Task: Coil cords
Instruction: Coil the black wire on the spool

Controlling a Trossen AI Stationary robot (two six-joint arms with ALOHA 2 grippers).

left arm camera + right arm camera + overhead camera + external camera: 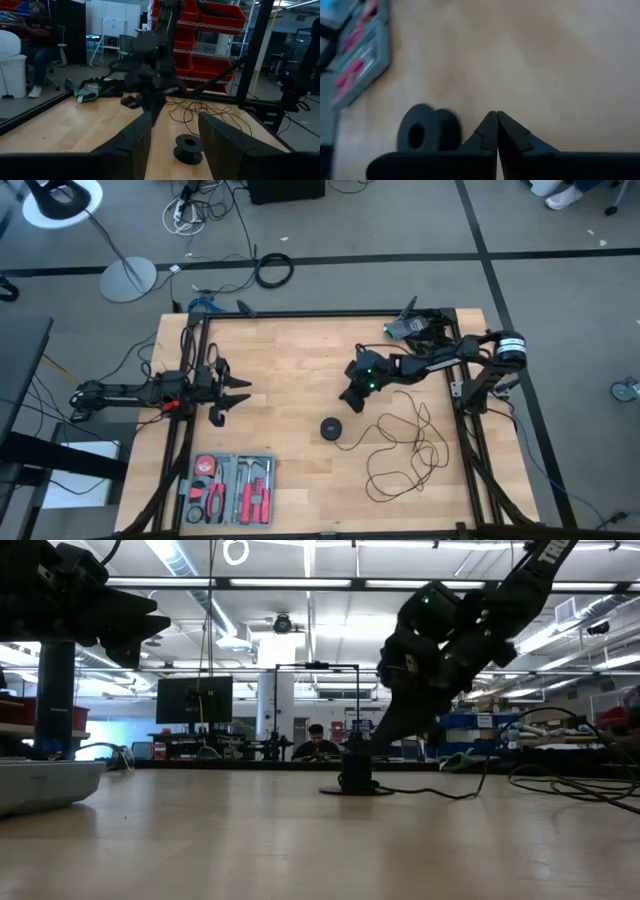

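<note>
The cord is a thin black wire lying in loose loops (405, 450) on the wooden table's right half. It ends in a small round black puck (330, 428) that stands on the table near the middle. My right gripper (350, 400) hangs slanting down just beyond the puck (427, 134), a little above the table. It is shut (496, 117), and no wire shows between its fingertips. My left gripper (238, 393) waits level at the table's left side, its fingers open (172, 130) and pointing at the puck (188, 148).
A grey tray of red-handled tools (228, 488) sits at the near left. A green and white bundle (400, 328) lies by the far right corner. The black frame rails (470, 470) border the table. A person sits in the room behind it (316, 743).
</note>
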